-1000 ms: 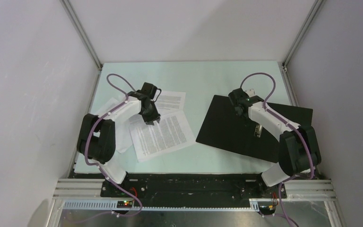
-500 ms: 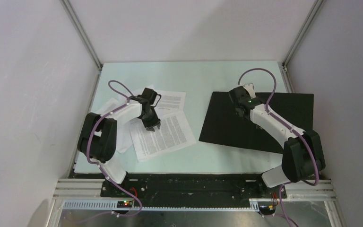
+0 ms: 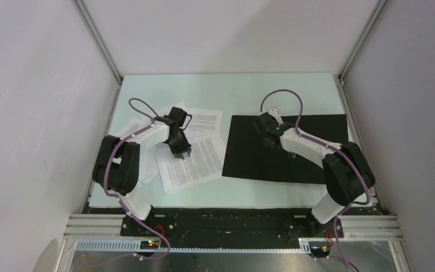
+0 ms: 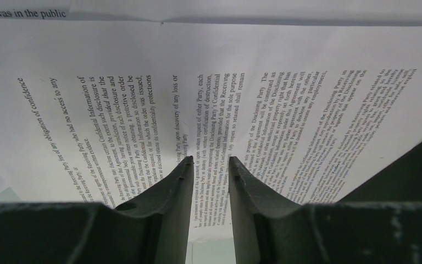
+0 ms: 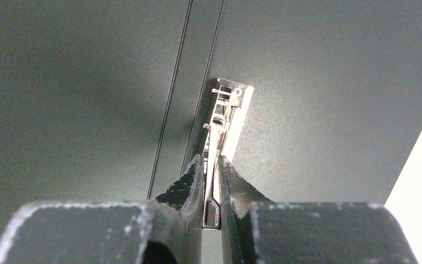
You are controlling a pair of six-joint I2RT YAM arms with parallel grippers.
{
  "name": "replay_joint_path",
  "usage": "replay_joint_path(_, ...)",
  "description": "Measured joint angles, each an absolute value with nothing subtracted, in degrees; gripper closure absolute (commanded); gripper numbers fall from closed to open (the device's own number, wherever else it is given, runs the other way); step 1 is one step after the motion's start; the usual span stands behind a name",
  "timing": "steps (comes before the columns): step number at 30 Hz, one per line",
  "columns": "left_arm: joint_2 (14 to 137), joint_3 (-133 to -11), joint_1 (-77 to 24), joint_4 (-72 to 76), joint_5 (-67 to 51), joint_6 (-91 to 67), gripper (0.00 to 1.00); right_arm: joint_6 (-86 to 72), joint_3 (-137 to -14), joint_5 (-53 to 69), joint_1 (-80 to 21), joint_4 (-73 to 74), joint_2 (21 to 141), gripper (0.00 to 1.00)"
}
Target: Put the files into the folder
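Two robot arms are working over a pale tabletop [image 3: 232, 90]. The left tool [image 4: 209, 159] is reaching down onto the files [image 3: 201, 161], loose white printed sheets lying fanned out directly beneath and around it. Its jaws are standing partly apart with nothing pinched between them, and lines of print are showing through the gap. The folder [image 3: 243, 156] is lying open and flat, black inside facing up, beneath the right tool [image 5: 210, 159] and off to the left tool's right, its near edge just beside the top sheet. The right tool is closing narrowly on the thin wire clip lever [image 5: 212, 192] of the silver metal clip [image 5: 228, 104] just ahead of its fingertips, beside the folder's spine crease. The step in hand appears to be readying the folder while the left tool is settling on a sheet. Next, it likely needs to catch a sheet's edge and slide it rightward onto the black panel. The sheets are reading as a confidentiality agreement: "was in the public", "obligation of confidence", "Confidential Information", "Disclosing Party", "Receiving Party". No brand or label is showing.
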State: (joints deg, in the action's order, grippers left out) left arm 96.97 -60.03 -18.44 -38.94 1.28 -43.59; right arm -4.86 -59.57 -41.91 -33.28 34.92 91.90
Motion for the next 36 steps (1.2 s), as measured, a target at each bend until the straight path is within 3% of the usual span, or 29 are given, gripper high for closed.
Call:
replay_joint_path(5, 96.66, -59.57, -18.31, -38.89, 1.63, -43.51, 0.53, -6.13, -59.11, -40.56, -28.82, 35.53, 92.92, 1.0)
replay_joint_path(6, 96.4, -59.57, -18.22, -38.89, 2.04, -43.35, 0.47, -6.46, -59.11, -40.38, -27.97, 35.59, 92.92, 0.94)
replay_joint_path(7, 96.16, -59.61, -18.11, -38.94, 2.74, -43.11, 0.44, -6.74, -59.11, -40.21, -27.42, 35.64, 92.95, 0.88)
replay_joint_path(8, 95.92, -59.75, -18.0, -38.94, 3.49, -42.89, 0.37, -7.38, -59.13, -39.94, -27.09, 35.79, 93.01, 0.72)
replay_joint_path(9, 95.72, -60.07, -17.85, -39.11, 4.45, -42.44, 0.34, -8.05, -59.13, -39.59, -27.03, 36.05, 93.12, 0.64)
replay_joint_path(10, 95.59, -60.64, -17.63, -39.11, 5.52, -42.0, 0.3, -8.99, -59.13, -39.05, -27.07, 36.34, 93.36, 0.5)
replay_joint_path(13, 95.57, -62.59, -16.88, -39.09, 7.64, -40.34, 0.24, -11.86, -59.16, -37.45, -27.2, 37.52, 94.0, 0.23)
replay_joint_path(15, 95.57, -64.27, -16.05, -39.07, 8.45, -39.09, 0.2, -14.09, -59.16, -35.94, -27.57, 38.52, 94.04, 0.15)
replay_joint_path(19, 95.7, -67.88, -14.57, -38.92, 8.84, -36.21, 0.17, -18.83, -59.66, -32.97, -29.36, 40.71, 93.1, 0.09)
replay_joint_path(24, 99.37, -73.58, -12.05, -38.7, 8.27, -28.77, 0.1, -27.05, -60.93, -24.34, -38.63, 39.4, 87.77, 0.09)
replay_joint_path(29, 105.69, -77.1, -11.44, -38.13, 7.11, -20.75, 0.01, -35.55, -61.91, -15.46, -51.48, 29.85, 87.26, 0.09)
replay_joint_path(36, 111.74, -78.02, -10.37, -38.44, 3.18, -15.31, 0.0, -44.25, -60.82, -7.25, -58.59, 15.59, 92.75, 0.07)
